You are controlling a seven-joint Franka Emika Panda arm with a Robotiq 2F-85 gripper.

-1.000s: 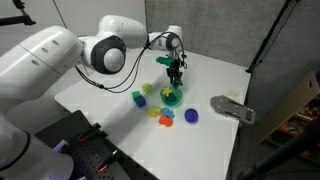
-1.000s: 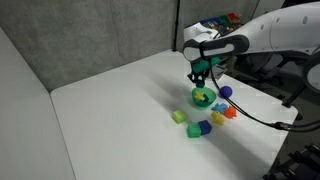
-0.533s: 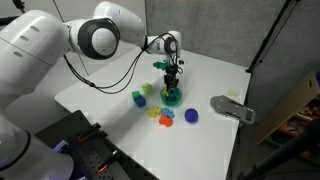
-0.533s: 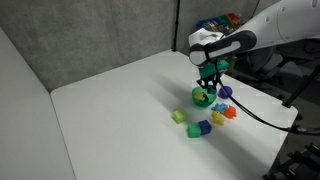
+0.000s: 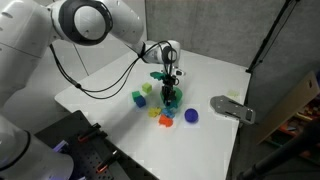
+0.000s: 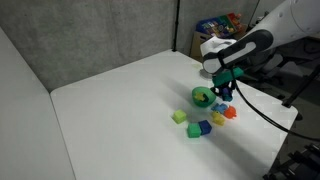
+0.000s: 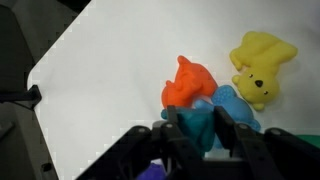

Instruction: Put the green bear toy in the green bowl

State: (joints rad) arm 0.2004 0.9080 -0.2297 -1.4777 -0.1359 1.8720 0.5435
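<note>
So the pincer is closed down narrow on the green bear toy. In the wrist view the two dark fingers sit tight on either side of a small dark teal-green lump, and it's too blurry to make out any bear shape. The toy isn't in the green bowl at this point. In an exterior view the pincer hangs just beside the bowl, pointing down at a slant, on the side where the small toys are scattered. From the other angle the pincer overlaps the bowl and hides part of it, so that view is no help for lining things up.

Right under the pincer in the wrist view there's an orange toy, a light-blue toy partly tucked behind the held one, and a yellow toy a bit further out. All three sit on the white counter. I can't tell whether the bear is touching the blue one or just in front of it.

Elsewhere on the counter there's a dark-blue ball, a teal-blue block and a pale yellow-green block, all near the bowl but not in it.
</note>
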